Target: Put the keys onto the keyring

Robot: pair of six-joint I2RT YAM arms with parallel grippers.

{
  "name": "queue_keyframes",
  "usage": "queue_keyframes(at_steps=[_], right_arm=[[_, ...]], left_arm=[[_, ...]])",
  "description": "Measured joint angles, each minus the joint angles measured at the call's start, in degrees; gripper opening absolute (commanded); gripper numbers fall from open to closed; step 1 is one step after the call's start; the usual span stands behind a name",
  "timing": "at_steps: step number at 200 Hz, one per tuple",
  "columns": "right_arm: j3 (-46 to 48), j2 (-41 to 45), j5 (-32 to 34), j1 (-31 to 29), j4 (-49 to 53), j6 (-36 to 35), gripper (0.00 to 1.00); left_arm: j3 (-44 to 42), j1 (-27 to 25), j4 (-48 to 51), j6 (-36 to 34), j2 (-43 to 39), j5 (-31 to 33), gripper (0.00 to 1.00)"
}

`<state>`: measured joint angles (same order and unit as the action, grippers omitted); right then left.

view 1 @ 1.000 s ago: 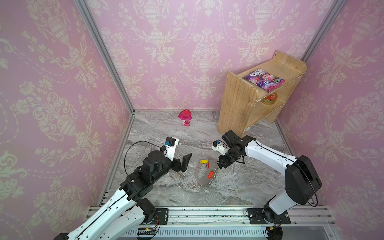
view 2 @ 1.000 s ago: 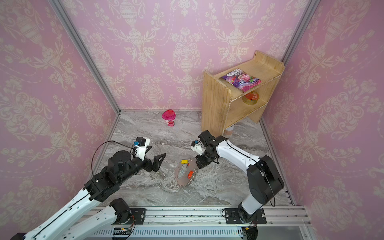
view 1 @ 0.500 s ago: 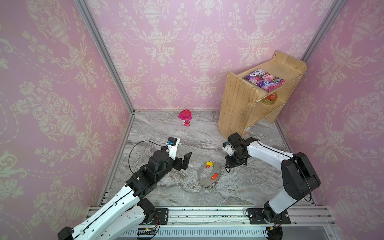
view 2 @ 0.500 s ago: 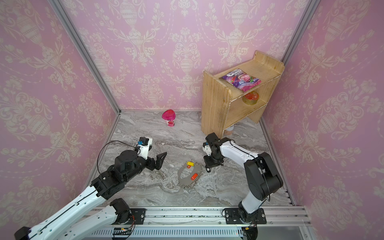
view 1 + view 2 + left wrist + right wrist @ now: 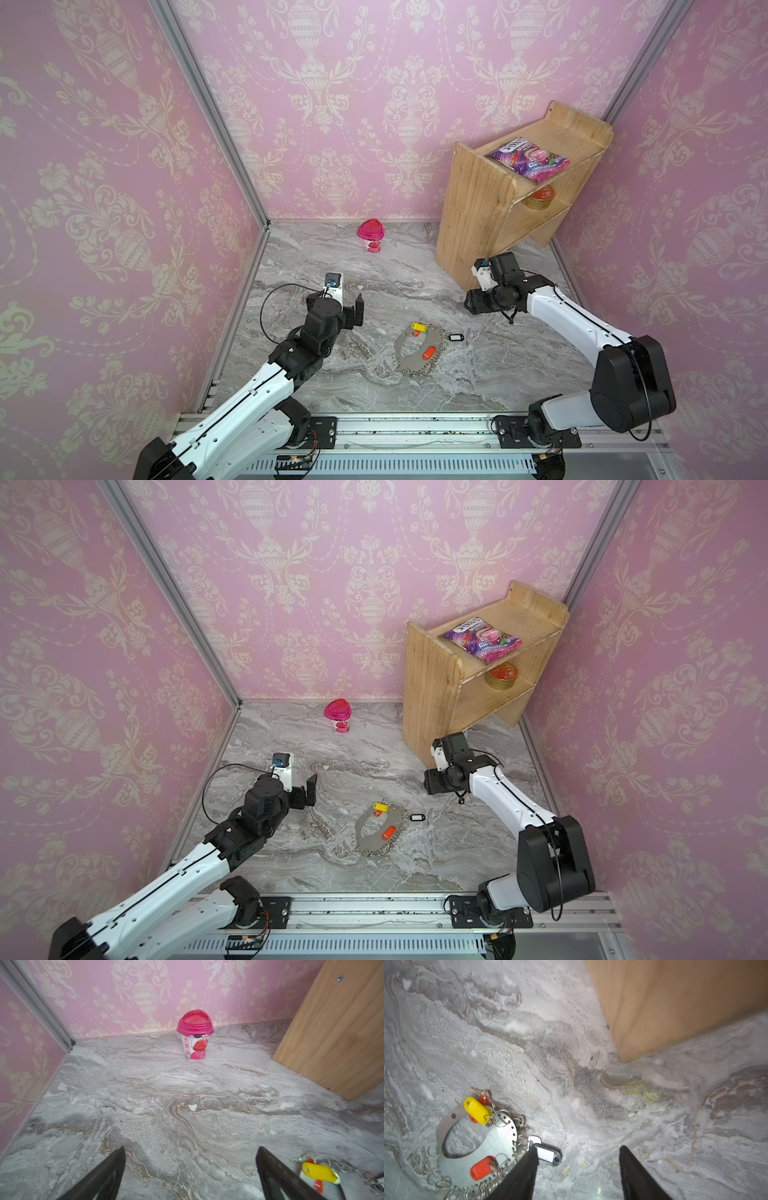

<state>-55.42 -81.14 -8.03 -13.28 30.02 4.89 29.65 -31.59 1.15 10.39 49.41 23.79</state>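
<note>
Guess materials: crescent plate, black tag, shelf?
Crescent plate: likely sheet metal, matte silver-grey, thin, with punched holes along the edge. Black tag: probably plastic, a glossy frame around a white, paper-like label. Shelf: unpainted wood, with visible grain and screw heads.

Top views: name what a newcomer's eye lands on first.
The tall pale wooden shelf unit at the back right, with a purple snack bag on top, dominates. A pink-lidded strawberry cup stands far back, left of it. Mid-floor lies the flat grey crescent keyring plate with its yellow tag and red tag, a black-framed key tag beside it.
</note>
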Motion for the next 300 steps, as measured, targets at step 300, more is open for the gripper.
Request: queue_keyframes(at_steps=[300], right_arm=[[34.69,-3.93,8.11,10.56,-76.87,-6.19,1.00]], left_arm=[[-18.18,25.44,-78.77,-15.39,47.58,-1.60,0.99]])
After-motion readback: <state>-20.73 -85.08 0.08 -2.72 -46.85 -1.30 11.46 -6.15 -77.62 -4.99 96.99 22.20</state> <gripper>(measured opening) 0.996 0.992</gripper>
